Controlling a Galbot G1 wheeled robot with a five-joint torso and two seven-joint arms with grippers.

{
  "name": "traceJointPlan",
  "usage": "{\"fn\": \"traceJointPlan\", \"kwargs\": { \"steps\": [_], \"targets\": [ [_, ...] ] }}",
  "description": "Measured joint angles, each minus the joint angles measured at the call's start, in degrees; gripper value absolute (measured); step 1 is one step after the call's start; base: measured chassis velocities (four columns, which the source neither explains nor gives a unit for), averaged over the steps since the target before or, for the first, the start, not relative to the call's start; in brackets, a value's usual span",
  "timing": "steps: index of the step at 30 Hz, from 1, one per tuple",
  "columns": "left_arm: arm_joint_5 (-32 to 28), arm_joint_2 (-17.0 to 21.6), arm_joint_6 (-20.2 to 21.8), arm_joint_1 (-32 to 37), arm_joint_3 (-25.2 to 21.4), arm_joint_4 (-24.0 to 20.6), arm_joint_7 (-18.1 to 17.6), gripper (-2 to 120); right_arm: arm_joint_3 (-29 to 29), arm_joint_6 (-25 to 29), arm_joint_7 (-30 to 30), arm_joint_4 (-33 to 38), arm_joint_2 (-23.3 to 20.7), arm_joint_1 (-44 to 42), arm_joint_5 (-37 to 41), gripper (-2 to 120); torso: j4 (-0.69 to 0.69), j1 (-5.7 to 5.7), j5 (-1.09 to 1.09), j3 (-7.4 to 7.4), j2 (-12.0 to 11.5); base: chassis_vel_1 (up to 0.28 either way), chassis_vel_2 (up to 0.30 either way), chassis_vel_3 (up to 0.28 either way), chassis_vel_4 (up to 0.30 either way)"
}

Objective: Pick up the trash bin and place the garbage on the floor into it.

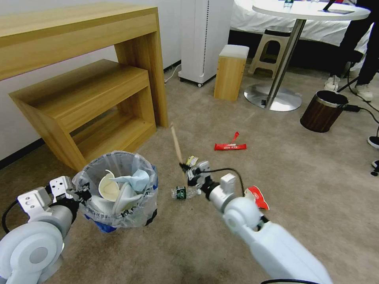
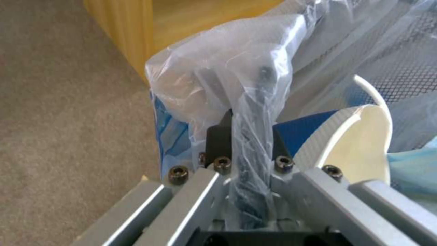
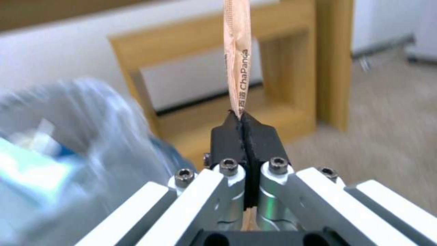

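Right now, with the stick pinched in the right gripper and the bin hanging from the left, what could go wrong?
The right gripper pinches the wooden stick partway along, so it may swing or slip. The left gripper holds the trash bin by rim and liner; the plastic may slide. The long stick could catch the liner or stay poking out of the bin.

1. I see the trash bin [image 1: 118,193] lined in clear plastic with blue edges.
2. Inside it lie a white cup [image 1: 108,188] and a pale blue mask [image 1: 136,180].
3. The stick [image 1: 176,142] is tan, in a printed wrapper.
4. At two o'clock from it lies a red wrapper [image 1: 230,146].
5. The floor [image 1: 308,173] is beige carpet.
6. At two o'clock stands a brown wood-grain bin [image 1: 321,111].
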Motion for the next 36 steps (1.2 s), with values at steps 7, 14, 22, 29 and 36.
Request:
{"fn": "traceJointPlan", "kwargs": {
  "steps": [7,14,22,29,36],
  "targets": [
    [-0.88,1.0,0.28,0.64,0.87,-0.01,0.69,1,1.07,7.69,-9.74,0.98,-1.44,3.32,-0.68,0,0.01,0.0,-0.01,0.0,0.0,0.0,0.0,0.0,0.0],
    [-2.4,1.4,0.86,1.21,2.28,-0.2,1.42,1,-0.09,11.87,-16.27,0.79,-1.0,6.15,1.63,0,0.01,0.0,-0.02,0.0,0.0,0.0,0.0,0.0,0.0],
    [-4.55,2.35,2.12,0.7,6.02,-0.48,1.53,1,-5.63,14.69,-20.12,-1.59,3.03,8.88,2.61,0,0.01,0.0,-0.01,0.0,0.0,0.0,0.0,0.0,0.0],
    [-7.94,2.86,2.37,-0.02,6.9,-0.65,2.94,1,-9.41,15.77,-21.31,-3.97,5.64,10.87,2.45,0,0.01,0.0,-0.02,0.0,0.0,0.0,0.0,0.0,0.0],
    [-9.04,3.7,2.44,-0.63,6.69,-0.19,4.17,1,-10.98,16.78,-23.72,-7.2,6.92,11.27,2.04,0,0.01,0.0,-0.02,0.01,0.0,0.0,0.0,0.0,0.0]
  ]
}}
